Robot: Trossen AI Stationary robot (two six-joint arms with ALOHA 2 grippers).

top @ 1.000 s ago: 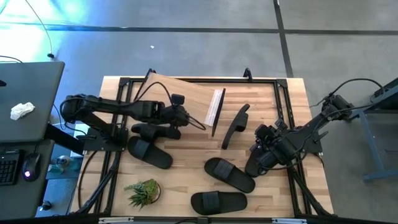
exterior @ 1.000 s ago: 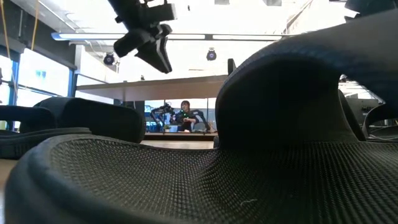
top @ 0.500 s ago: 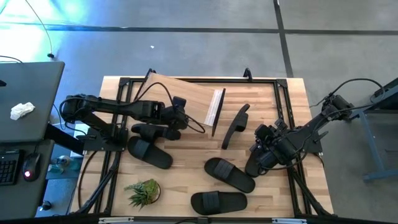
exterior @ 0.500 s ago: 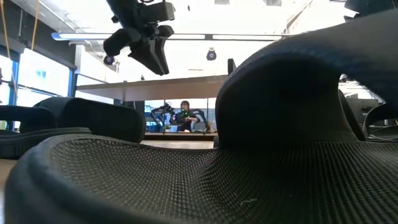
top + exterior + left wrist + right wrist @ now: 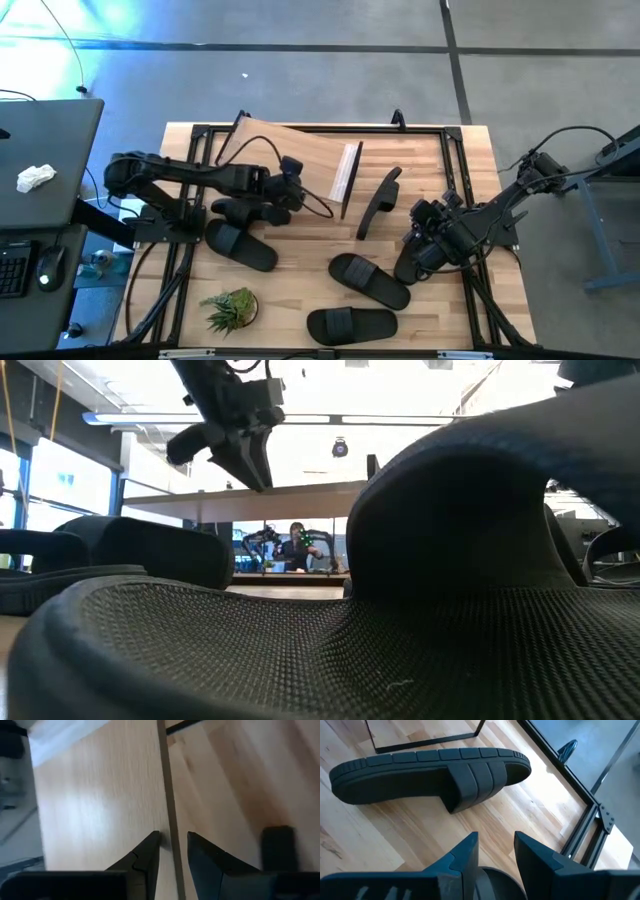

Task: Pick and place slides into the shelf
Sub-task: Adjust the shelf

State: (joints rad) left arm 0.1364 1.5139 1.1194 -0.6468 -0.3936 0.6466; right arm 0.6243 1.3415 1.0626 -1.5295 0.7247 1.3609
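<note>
The matte black slip-on slides lie scattered over the wooden tabletop [image 5: 470,150]: one [image 5: 240,245] at about 8 o'clock from the table's middle, another [image 5: 369,281] at 5 o'clock, a third [image 5: 351,325] near the 6 o'clock edge, and one [image 5: 380,203] tipped on its edge just right of the low light-wood shelf with thin black frame [image 5: 295,160], which sits at 11 o'clock. That tipped slide runs its long axis roughly from 1 to 7 o'clock, strap side facing the right wrist camera. They look light, rubbery and somewhat flexible, not fragile; the wide strap or the sole's rim seems the surest hold. The left gripper [image 5: 172,851] hovers over the shelf's plank, fingers slightly apart and holding nothing. The right gripper [image 5: 495,851] hangs beside the tipped slide, fingers parted, empty.
</note>
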